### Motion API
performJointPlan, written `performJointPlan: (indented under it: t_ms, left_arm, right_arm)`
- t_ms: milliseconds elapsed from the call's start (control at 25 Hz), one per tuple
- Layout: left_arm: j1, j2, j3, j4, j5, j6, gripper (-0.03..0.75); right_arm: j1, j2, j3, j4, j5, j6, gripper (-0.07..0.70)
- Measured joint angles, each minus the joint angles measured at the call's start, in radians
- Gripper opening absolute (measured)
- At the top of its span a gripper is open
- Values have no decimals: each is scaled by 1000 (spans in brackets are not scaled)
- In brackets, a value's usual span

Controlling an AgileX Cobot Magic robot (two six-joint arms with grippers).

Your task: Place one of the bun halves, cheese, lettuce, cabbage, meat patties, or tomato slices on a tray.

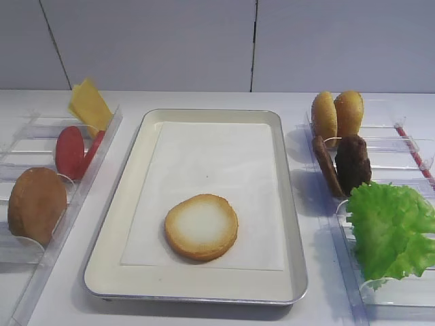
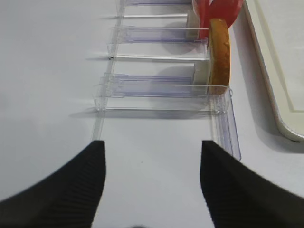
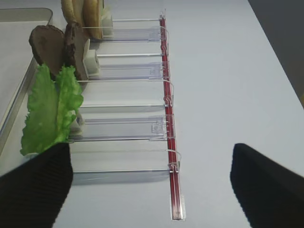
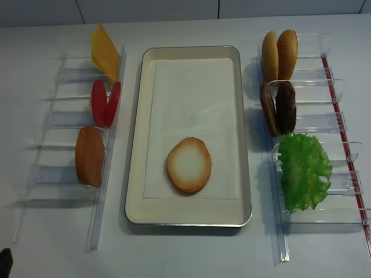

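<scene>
I see the round toasted bun half (image 1: pixel 201 227) cut-side up on the paper-lined metal tray (image 1: pixel 285 204), matte white table (image 1: pixel 61 299); both ribbed black grippers (image 2: pixel 152 180) (image 3: pixel 152 185) spread, empty.

We see a white tabletop (image 1: pixel 204 314) carrying two clear plastic racks: one rack (image 4: pixel 61 119) along the left side, one rack (image 4: pixel 330 124) along the right. The right rack has a red strip (image 3: pixel 167 102) running along its outer edge. A sheet of white paper (image 1: pixel 217 170) lies flat in the middle. At the far edge stands a pale panelled wall (image 1: pixel 224 41).
</scene>
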Motion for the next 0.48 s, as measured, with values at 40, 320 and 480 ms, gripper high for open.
performJointPlan:
  t_ms: [40, 320, 480]
  left_arm:
    - [0, 0, 0, 0, 0, 0, 424]
    - [0, 0, 0, 0, 0, 0, 422]
    - [0, 0, 0, 0, 0, 0, 422]
  right_arm:
    - [0, 0, 0, 0, 0, 0, 694]
    - [0, 0, 0, 0, 0, 0, 694]
    - [0, 0, 0, 0, 0, 0, 694]
